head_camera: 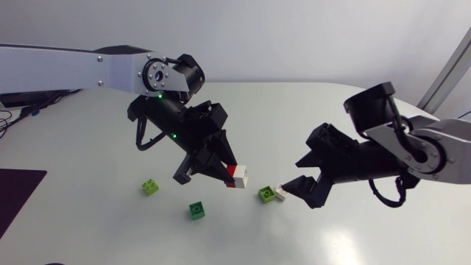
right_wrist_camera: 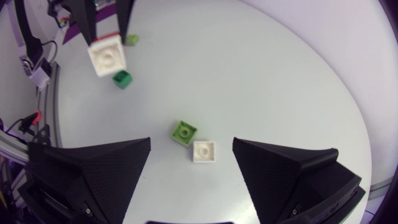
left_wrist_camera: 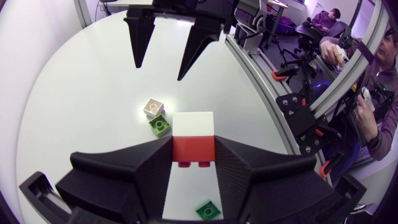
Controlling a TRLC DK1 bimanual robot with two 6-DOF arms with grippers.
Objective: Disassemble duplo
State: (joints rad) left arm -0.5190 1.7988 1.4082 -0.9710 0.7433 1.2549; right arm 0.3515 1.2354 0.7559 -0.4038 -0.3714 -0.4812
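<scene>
The left gripper (left_wrist_camera: 193, 163) is clenched on the red upper half of a red-and-white stack (left_wrist_camera: 193, 140), one finger on each side, and holds it in the air above the table (head_camera: 96, 221), with the white brick jutting out past the fingertips. The hold covers only the red brick, so any sideways pull on the white one could twist the whole stack out of the fingers instead of splitting it, and it would likely drop among the loose bricks below. The right gripper (right_wrist_camera: 192, 142) is spread wide with nothing in it, well above a loose white brick (right_wrist_camera: 204, 151) and a light green brick (right_wrist_camera: 185, 132) that lie side by side. Rising from there, I judge, the fingers would stay clear of that pair. Closing in on the stack off-centre could knock finger against finger. A dark green brick (head_camera: 196, 210) and another light green one (head_camera: 151, 187) lie well apart, out of harm's way.
</scene>
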